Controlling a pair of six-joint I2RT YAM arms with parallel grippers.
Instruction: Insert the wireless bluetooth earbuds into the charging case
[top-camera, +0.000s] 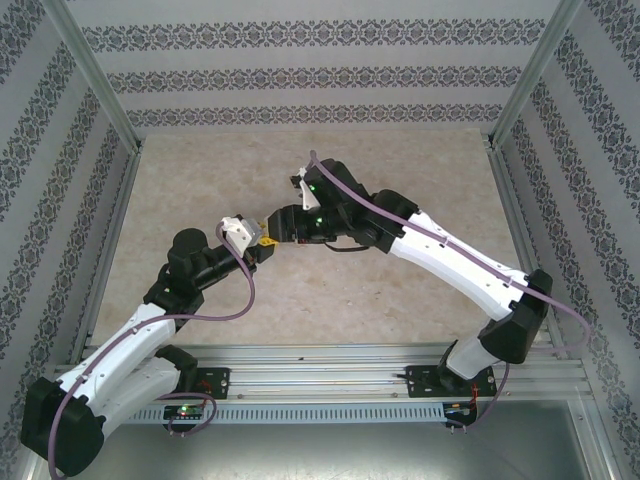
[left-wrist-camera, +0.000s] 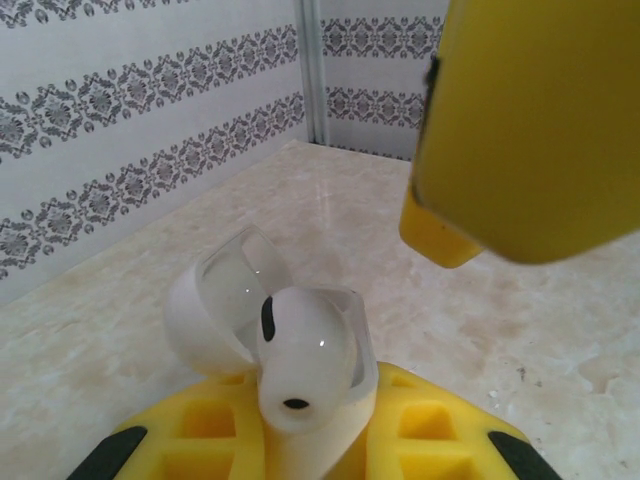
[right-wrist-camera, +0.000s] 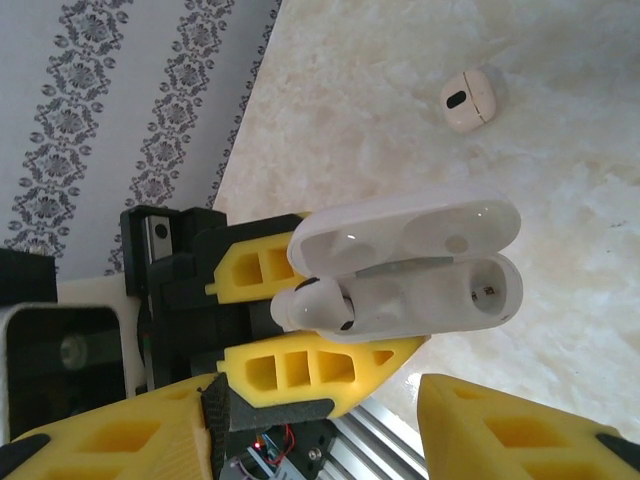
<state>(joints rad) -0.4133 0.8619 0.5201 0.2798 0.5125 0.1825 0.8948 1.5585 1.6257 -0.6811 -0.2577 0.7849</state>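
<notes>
The charging case is glossy white and pebble-shaped. It is held up off the worktop, and its hinged lid is swung wide open. The left fingers are yellow ribbed pads, one on each side of the case's lower half, and they are closed tight on it.

One white earbud sits in the socket at the end nearest the left arm. It is only partly in, and its rounded head with dark markings sticks out past the rim. The other socket shows bare, with a small dark dot at its bottom.

In the left wrist view the same earbud stands up from the case between the left fingers. It has a dark slot on its side and a dark oval lower down.

The right fingers are also yellow. They stand well apart with nothing between them, and they touch neither the case nor the earbud. From the left wrist, one of the right fingers hangs above and to the right of the case, apart from it.

In the top view the case and the right fingers are just beside each other over the middle of the worktop.

Beyond the case, a small cream rounded piece with a dark oval mark lies on the beige marbled worktop. Walls papered in grey floral bands enclose the space.
</notes>
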